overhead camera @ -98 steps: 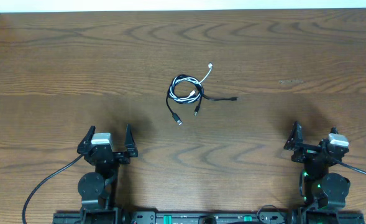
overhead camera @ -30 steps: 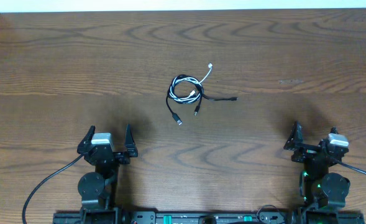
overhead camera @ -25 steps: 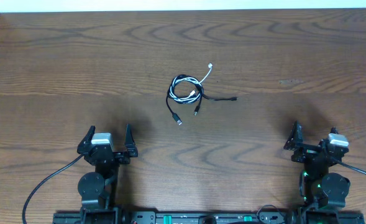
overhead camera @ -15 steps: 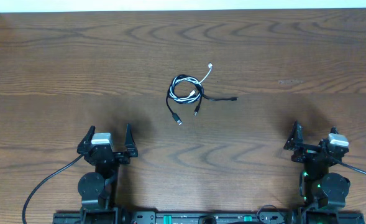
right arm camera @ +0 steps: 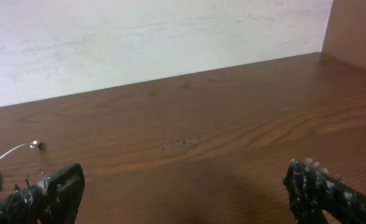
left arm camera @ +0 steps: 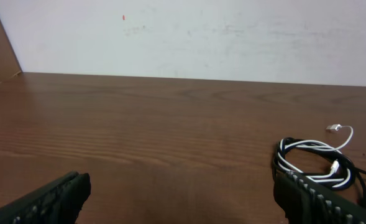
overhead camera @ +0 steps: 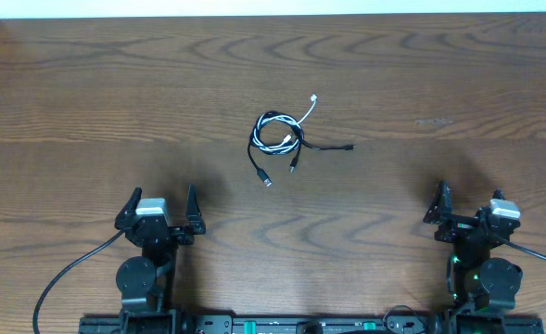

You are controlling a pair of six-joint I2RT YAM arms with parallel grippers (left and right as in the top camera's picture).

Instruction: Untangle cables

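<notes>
Cables (overhead camera: 281, 136) coiled mid-table (overhead camera: 458, 83) — dark wood grain, white wall (left arm camera: 232, 37)

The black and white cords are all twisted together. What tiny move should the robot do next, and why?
Probably reach the left hand forward to the thin black and white cords. It and the right hand are open and empty, back from the tangle, and the left sits nearer.

Even bright light from above; soft shadows on table (overhead camera: 87, 111) ahead of my jaws; my fingertips (left arm camera: 52, 199) blurred close-up; wall (left arm camera: 232, 37) washed pale
</notes>
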